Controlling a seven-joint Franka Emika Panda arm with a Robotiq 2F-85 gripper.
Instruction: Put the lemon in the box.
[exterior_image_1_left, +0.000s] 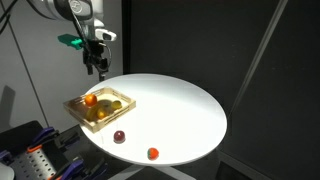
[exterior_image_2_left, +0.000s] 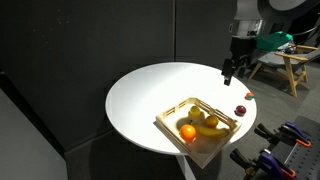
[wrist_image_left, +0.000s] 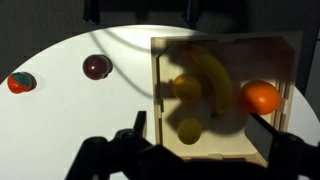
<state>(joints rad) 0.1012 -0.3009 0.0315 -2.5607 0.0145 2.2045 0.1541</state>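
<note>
Lemon (wrist_image_left: 188, 130) is seen inside the box (wrist_image_left: 156, 100) at the table (exterior_image_1_left: 180, 100) edge, under the empty, parted gripper (exterior_image_1_left: 97, 66). It is judged light, firm and smooth, best taken across its middle.

1. The round table (exterior_image_1_left: 175, 105) lies bare from its middle to the edge opposite the box (exterior_image_1_left: 100, 124), so there is wide passage there.
2. The box sits at the table's edge. Its low walls block only a level approach, and its top is open.
3. Inside, a banana (wrist_image_left: 215, 80), two oranges (wrist_image_left: 261, 97) and a round yellow fruit (wrist_image_left: 189, 129) leave only patches of floor.
4. The dark red ball (exterior_image_1_left: 119, 136) lies near the box by the edge. The orange-red ball (exterior_image_1_left: 153, 153) lies further along, with a gap between them.
</note>
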